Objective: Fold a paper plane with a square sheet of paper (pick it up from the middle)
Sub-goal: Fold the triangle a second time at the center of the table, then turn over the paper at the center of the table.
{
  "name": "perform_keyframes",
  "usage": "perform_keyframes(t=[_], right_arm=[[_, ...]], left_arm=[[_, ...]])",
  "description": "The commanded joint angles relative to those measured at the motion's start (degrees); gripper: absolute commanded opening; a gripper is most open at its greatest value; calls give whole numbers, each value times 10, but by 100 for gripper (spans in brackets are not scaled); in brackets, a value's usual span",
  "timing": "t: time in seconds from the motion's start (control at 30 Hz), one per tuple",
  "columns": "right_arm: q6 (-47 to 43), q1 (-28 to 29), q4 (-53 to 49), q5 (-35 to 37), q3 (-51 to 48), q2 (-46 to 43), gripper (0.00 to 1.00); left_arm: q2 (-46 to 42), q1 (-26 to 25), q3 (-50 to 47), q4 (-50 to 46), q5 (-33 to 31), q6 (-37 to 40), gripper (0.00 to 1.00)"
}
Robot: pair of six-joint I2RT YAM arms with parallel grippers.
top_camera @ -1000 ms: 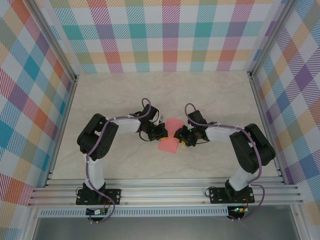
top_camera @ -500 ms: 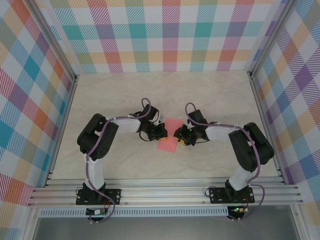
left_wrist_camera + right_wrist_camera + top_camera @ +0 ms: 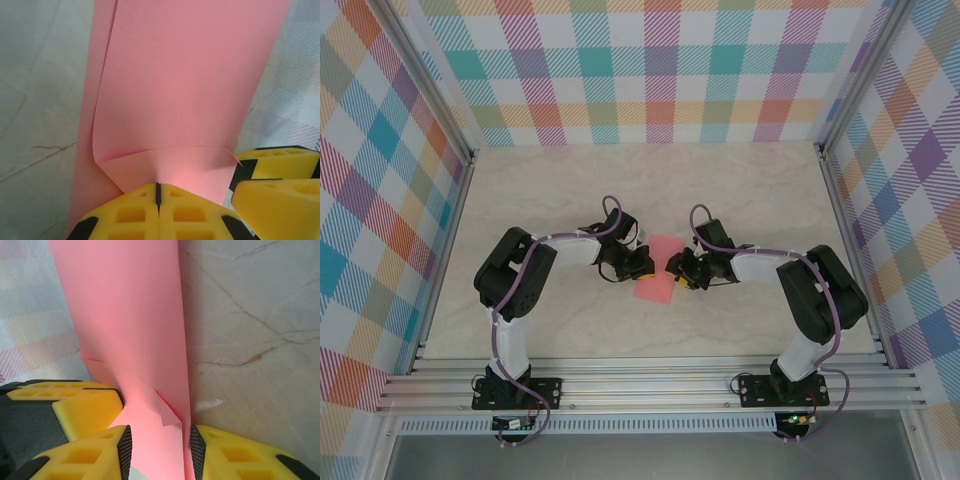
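- While the left gripper (image 3: pixel 157 194) is pinching the near end of the sheet of paper (image 3: pixel 185 85) with its fingers pressed tight together, the right gripper (image 3: pixel 157 440) is standing partly open, its fingers straddling the paper's right long edge without squeezing it.
- The pink paper is lying in the middle of the worktop (image 3: pixel 740 190) between the two grippers. It is doubled lengthwise into a long strip, and one layer is peeking out beside the other.
- A small flap is curling up just in front of the left gripper.
- To my eye they are working on an early fold, probably shaping the nose. No plane is showing yet.
- The next move, I reckon, is calling for the right gripper to close on its edge and carry it over once the left has let go of the sheet. The layers look liable to slip.
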Motion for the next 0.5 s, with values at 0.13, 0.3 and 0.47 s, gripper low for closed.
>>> perform_keyframes(t=[0.13, 0.3, 0.47], right_arm=[[-13, 4, -15, 24, 4, 22, 39], [-6, 3, 43, -26, 1, 41, 38], [-6, 4, 50, -44, 11, 38, 35]], left_arm=[[-17, 12, -6, -13, -26, -7, 0], [-17, 13, -9, -10, -24, -8, 0], [-15, 13, -9, -6, -16, -9, 0]])
